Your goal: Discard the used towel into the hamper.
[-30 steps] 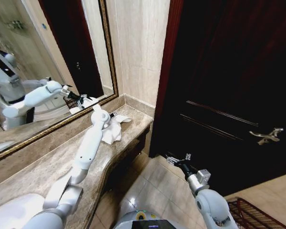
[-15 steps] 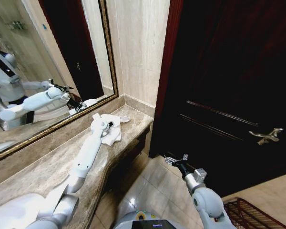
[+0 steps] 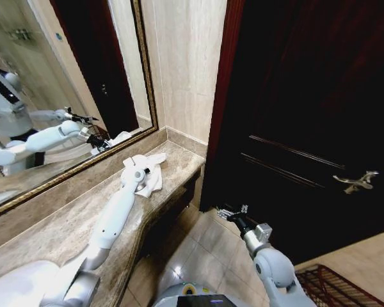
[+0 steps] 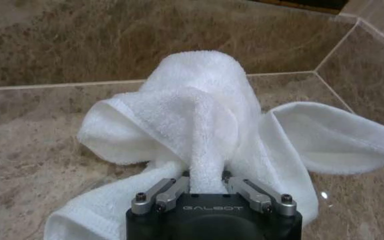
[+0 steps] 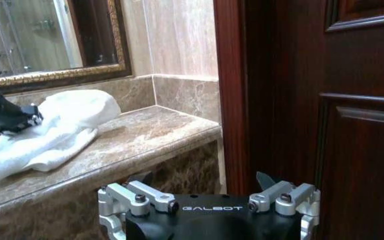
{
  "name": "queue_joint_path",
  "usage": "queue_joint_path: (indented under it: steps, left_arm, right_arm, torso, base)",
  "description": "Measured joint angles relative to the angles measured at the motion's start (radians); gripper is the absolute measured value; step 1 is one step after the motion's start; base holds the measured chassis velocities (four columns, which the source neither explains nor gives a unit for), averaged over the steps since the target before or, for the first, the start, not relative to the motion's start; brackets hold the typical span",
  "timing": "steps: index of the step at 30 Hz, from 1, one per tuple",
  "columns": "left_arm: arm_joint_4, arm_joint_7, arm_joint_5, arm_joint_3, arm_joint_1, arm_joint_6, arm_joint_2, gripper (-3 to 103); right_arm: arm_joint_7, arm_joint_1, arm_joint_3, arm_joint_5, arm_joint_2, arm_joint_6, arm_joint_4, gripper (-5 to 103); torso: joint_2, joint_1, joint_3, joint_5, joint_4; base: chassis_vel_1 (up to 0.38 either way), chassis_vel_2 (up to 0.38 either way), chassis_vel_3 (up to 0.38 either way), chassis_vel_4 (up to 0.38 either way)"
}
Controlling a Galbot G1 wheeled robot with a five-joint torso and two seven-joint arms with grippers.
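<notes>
The white towel [image 3: 155,181] lies crumpled on the marble counter [image 3: 64,224], near the corner below the mirror. My left gripper [image 3: 147,169] is down on it. In the left wrist view the gripper [image 4: 205,176] is shut on a raised fold of the towel [image 4: 199,110], whose loose ends spread over the stone. My right gripper [image 3: 230,210] hangs low over the floor in front of the dark door and stands open [image 5: 202,179], holding nothing. The right wrist view shows the towel [image 5: 58,125] on the counter ahead. The reddish-brown ribbed hamper [image 3: 336,288] sits at the lower right on the floor.
A gold-framed mirror [image 3: 64,96] backs the counter and reflects my arm. The dark wooden door [image 3: 307,115] with its metal handle [image 3: 355,181] stands on the right. Tiled floor [image 3: 198,249] runs between the counter edge and the door. A white sink [image 3: 19,281] is at the near left.
My left gripper has come down and drawn back a little along the counter, bunching the towel up between its fingers. The right gripper drifted slightly left.
</notes>
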Motion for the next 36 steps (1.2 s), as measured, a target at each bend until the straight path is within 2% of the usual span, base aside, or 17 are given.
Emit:
queue_joint_path:
  steps: [13, 20, 23, 27, 31, 32, 34, 36]
  left_arm:
    - [-0.034, -0.023, -0.015, 0.049, -0.062, -0.007, 0.002, 14]
    - [-0.094, -0.026, -0.009, 0.069, -0.066, -0.012, 0.024, 14]
    - [-0.120, -0.085, -0.065, 0.064, -0.082, -0.012, 0.033, 14]
    - [-0.128, -0.095, -0.082, 0.060, -0.095, -0.011, 0.045, 14]
    - [-0.144, -0.041, -0.052, 0.059, -0.088, -0.026, 0.059, 14]
    - [-0.156, 0.002, -0.021, 0.057, -0.076, -0.043, 0.067, 14]
    - [-0.180, 0.048, 0.009, 0.052, -0.058, -0.061, 0.077, 14]
    - [-0.200, 0.063, 0.017, 0.049, -0.048, -0.067, 0.083, 14]
  right_arm:
    - [0.018, 0.033, -0.007, 0.011, 0.000, -0.018, 0.005, 100]
    - [0.018, 0.040, -0.004, 0.025, -0.008, -0.026, 0.001, 100]
    - [0.018, 0.045, -0.012, 0.026, -0.008, -0.032, 0.001, 100]
    - [0.018, 0.047, -0.018, 0.026, -0.010, -0.038, 0.005, 100]
    - [0.018, 0.048, -0.018, 0.026, -0.010, -0.040, 0.009, 100]
    - [0.018, 0.046, -0.019, 0.026, -0.010, -0.041, 0.013, 100]
    - [0.018, 0.042, -0.019, 0.025, -0.009, -0.041, 0.018, 100]
    - [0.018, 0.039, -0.020, 0.024, -0.009, -0.041, 0.021, 100]
  torso:
    - [0.000, 0.000, 0.000, 0.0009, -0.0004]
    - [0.000, 0.000, 0.000, 0.0009, -0.0004]
    - [0.000, 0.000, 0.000, 0.0009, -0.0004]
    - [0.000, 0.000, 0.000, 0.0009, -0.0005]
    - [0.000, 0.000, 0.000, 0.0010, -0.0004]
    - [0.000, 0.000, 0.000, 0.0009, -0.0004]
    - [0.000, 0.000, 0.000, 0.0009, -0.0004]
    - [0.000, 0.000, 0.000, 0.0009, -0.0004]
  base:
    - [0.000, 0.000, 0.000, 0.000]
    - [0.000, 0.000, 0.000, 0.000]
    - [0.000, 0.000, 0.000, 0.000]
    - [0.000, 0.000, 0.000, 0.000]
    - [0.000, 0.000, 0.000, 0.000]
    - [0.000, 0.000, 0.000, 0.000]
    - [0.000, 0.000, 0.000, 0.000]
    - [0.000, 0.000, 0.000, 0.000]
